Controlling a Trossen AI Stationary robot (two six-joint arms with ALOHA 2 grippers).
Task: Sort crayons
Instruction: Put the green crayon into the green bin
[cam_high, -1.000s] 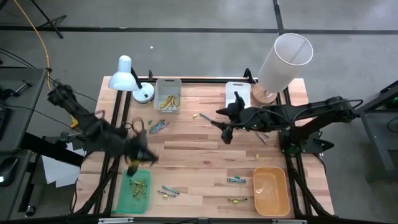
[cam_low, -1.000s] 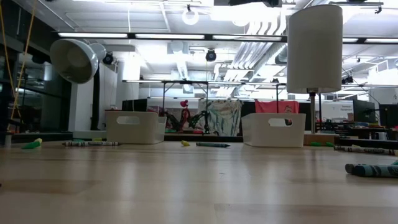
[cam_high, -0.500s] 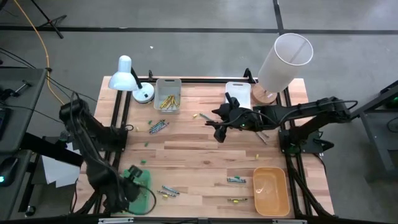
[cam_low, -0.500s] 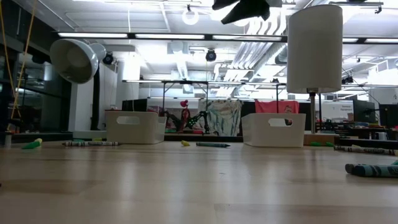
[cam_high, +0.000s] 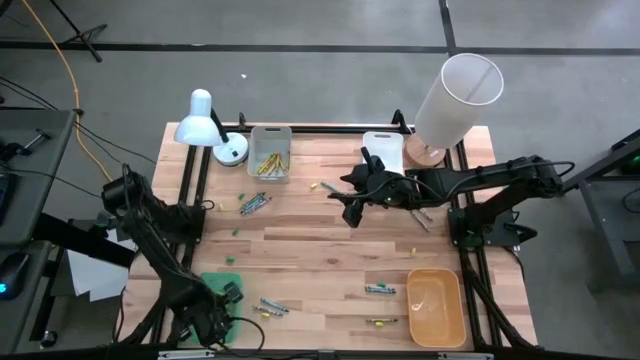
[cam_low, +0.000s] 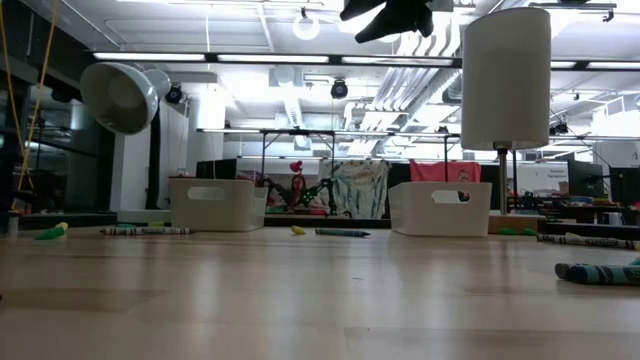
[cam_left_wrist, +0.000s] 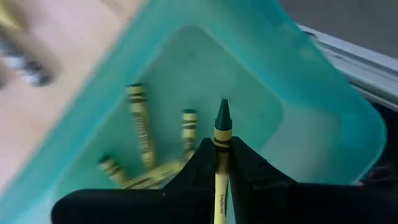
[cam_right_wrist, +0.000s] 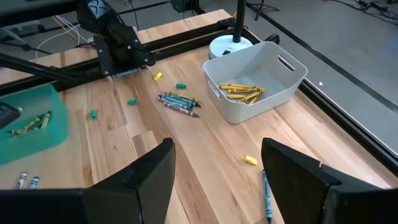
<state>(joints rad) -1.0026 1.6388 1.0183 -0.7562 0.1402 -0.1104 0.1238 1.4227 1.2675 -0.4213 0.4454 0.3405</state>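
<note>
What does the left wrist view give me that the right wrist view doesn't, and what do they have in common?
Only the left wrist view: the left end effector shut on a green crayon, poised over the green tray.

Only the right wrist view: the open right end effector above the table, the white bin of yellow crayons, a blue crayon cluster, and loose bits on the wood.

Both: the green tray and the green crayons lying in it.
</note>
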